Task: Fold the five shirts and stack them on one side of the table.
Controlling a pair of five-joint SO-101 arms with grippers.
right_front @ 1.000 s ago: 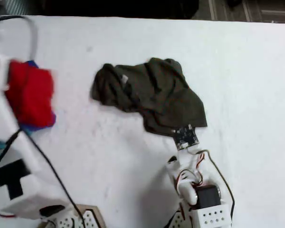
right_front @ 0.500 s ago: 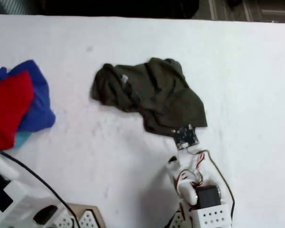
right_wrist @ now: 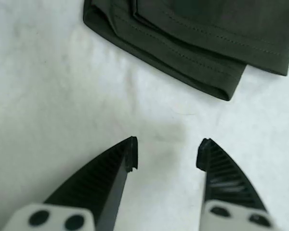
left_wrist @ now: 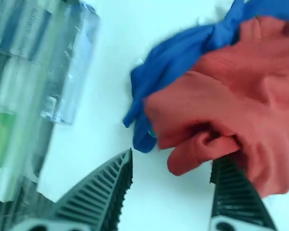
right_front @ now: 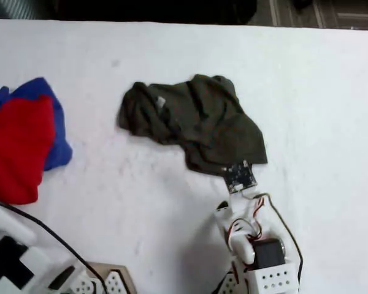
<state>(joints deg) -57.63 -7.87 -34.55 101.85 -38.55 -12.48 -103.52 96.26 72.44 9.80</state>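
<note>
Shirts lie on the white desk. A crumpled dark green shirt sits near the middle. Well apart from it, towards the left arm's side, a red shirt lies on top of a blue shirt, whose edge shows on the side facing the green one. The right claw hangs over bare desk just short of the dark green shirt's hem, fingers spread and gripping nothing. The left claw is far from the green shirt, at the red shirt's edge. It gapes wide, with a red fold lying loose between its fingers, not pinched.
</note>
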